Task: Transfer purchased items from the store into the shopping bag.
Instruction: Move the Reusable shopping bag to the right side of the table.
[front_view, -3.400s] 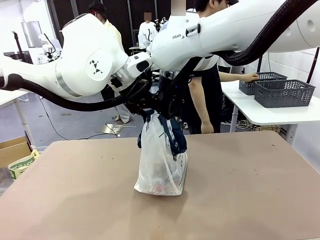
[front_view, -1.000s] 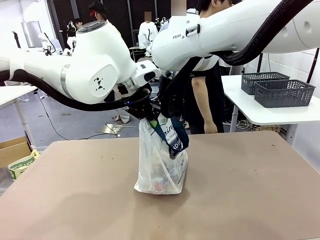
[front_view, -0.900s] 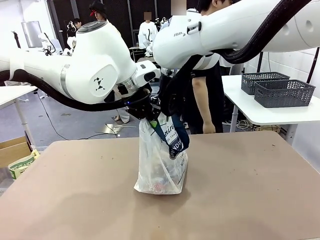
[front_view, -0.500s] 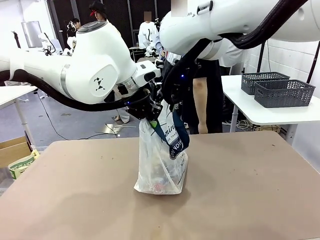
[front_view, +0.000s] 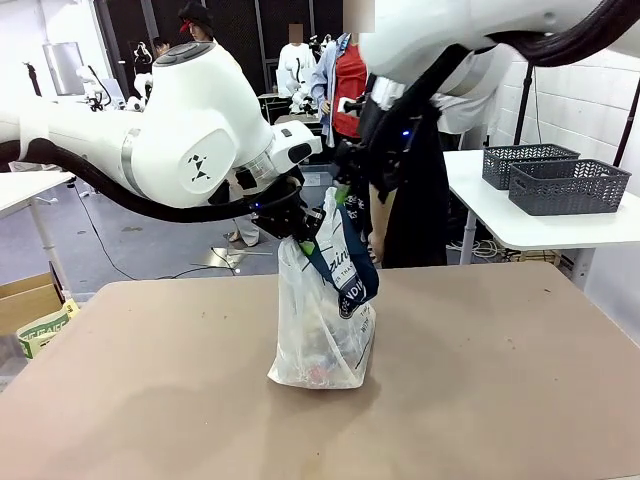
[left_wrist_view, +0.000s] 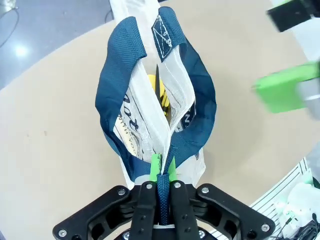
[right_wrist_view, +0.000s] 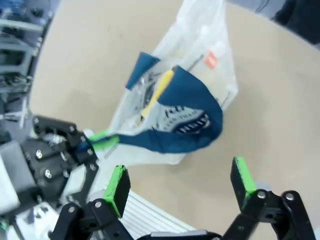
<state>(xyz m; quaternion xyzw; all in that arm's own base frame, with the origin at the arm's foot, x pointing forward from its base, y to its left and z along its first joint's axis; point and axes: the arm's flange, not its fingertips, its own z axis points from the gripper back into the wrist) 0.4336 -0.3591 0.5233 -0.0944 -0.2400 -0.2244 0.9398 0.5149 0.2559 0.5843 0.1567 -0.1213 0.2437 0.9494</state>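
Now, L gripper: jaws clamped on strap handle of shopping bag; hold steady, keep mouth up.
R gripper: jaws wide, nothing held; lift clear w/o snagging the loose strap.

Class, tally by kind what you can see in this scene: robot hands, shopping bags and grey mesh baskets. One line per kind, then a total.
Robot hands: 2, left hand and right hand
Shopping bags: 1, shopping bag
Grey mesh baskets: 2, near basket and far basket
Total: 5
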